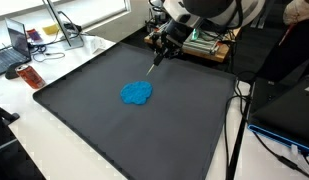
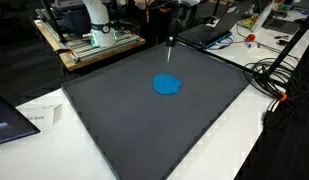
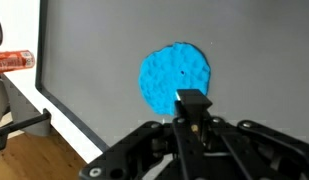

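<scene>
Gripper (image 1: 160, 56) hanging high, upper centre of both exterior views, fingers drawn together on a thin pale pen-like stick (image 1: 154, 63); clear of the surface. Below, blue flattened modelling dough (image 1: 137, 93) mid-frame on dark grey mat (image 1: 94, 130). White tabletop (image 2: 264, 140) around; laptop (image 1: 12, 45) upper left.

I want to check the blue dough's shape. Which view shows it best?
The wrist view: the dough fills part of the frame, seen from above, with its uneven outline clear, though the claw covers its lower edge. Both exterior views show it whole but small on the dark mat, as a flat blue patch.
</scene>
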Robot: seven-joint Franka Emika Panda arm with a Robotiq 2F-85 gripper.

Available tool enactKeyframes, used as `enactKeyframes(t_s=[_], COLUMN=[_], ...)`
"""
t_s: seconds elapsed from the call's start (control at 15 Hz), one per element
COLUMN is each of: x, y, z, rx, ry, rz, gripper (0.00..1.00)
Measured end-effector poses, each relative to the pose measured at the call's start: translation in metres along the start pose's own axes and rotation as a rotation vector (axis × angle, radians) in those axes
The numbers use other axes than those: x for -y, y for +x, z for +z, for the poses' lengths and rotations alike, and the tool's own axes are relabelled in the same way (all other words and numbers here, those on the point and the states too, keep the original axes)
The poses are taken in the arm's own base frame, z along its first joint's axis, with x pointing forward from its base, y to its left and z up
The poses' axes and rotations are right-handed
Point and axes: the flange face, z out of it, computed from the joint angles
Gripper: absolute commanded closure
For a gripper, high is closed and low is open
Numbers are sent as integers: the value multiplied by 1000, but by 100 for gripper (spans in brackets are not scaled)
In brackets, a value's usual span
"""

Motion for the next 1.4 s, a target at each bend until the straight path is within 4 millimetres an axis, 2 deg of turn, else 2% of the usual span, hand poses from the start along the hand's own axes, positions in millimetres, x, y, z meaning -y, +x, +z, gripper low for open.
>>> enactKeyframes(t_s=[0.27,0.6,0.87,1.4], x=[22,40,54,79], y=[6,12,14,4], z=[0,15,33,77], rx=[-7,11,31,86], ry=[-56,-152,-204,-253], rz=[-25,3,34,77], gripper=[97,97,97,97])
